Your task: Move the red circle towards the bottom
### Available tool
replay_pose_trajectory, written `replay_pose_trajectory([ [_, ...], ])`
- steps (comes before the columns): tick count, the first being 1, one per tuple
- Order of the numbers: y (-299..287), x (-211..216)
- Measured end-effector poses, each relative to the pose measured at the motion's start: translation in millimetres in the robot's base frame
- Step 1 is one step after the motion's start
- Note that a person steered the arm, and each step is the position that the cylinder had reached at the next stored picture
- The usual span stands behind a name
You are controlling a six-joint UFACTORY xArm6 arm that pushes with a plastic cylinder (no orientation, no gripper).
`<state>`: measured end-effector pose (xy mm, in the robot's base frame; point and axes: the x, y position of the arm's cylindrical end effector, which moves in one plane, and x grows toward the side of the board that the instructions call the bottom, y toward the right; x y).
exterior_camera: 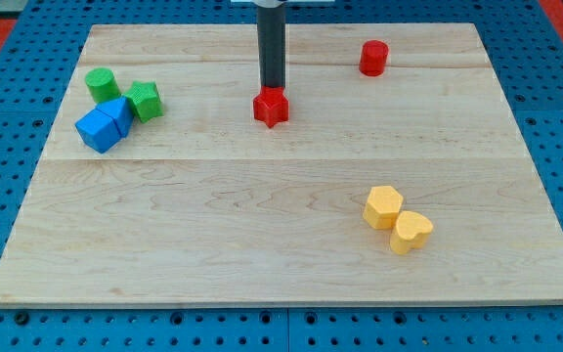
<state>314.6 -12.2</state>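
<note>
The red circle, a short red cylinder, stands near the view's top, right of centre. My rod comes down from the top centre and my tip ends just above a red star block, touching or nearly touching its upper edge. The tip is well to the left of the red circle and a little lower in the view.
A green cylinder, a green star-like block and two blue blocks cluster at the left. A yellow hexagon and a yellow heart sit at the lower right. The wooden board lies on a blue pegboard.
</note>
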Motion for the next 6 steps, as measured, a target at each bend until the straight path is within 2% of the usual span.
replay_pose_trajectory([
  [1, -32.2, 11.9],
  [3, -9.7, -89.3],
  [4, 59.2, -122.7],
  [5, 151.5, -113.2],
  [6, 152.4, -103.9],
])
